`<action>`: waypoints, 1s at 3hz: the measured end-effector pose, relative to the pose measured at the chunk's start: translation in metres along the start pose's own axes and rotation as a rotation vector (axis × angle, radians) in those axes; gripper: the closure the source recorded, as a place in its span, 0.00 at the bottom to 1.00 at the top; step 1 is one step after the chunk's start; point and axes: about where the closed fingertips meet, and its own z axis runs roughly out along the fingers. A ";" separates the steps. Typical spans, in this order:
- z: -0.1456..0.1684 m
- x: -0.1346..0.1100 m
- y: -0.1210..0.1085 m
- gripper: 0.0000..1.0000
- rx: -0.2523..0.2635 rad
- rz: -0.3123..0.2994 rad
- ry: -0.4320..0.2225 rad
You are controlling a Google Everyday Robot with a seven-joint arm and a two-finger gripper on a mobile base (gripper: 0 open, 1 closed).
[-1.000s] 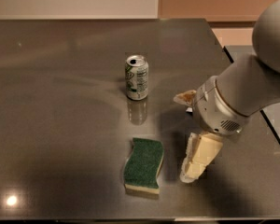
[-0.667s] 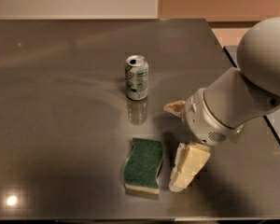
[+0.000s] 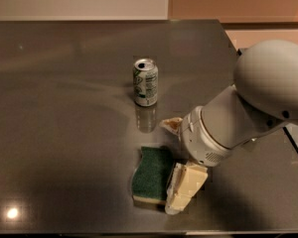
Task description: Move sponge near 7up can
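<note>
**Pincer arrives at the sponge**

The desk [image 3: 64, 108] looks as it did a second ago; the arm [image 3: 248, 108] has swung left, bringing the pincer [image 3: 175, 160] from well right of the sponge [image 3: 151, 173] up to its right edge; the pincer is spread and grips nothing, its lower finger [image 3: 186, 185] just beside or touching the foam; the sponge has not moved and lies near the front edge, apart from the upright 7up can [image 3: 145, 82]; the grasp looks imminent, the carry not yet begun.
</note>
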 end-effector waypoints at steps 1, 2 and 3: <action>0.008 -0.003 0.008 0.18 -0.028 -0.016 0.006; 0.011 -0.005 0.011 0.42 -0.045 -0.017 0.004; 0.001 -0.008 0.001 0.64 -0.026 0.001 -0.001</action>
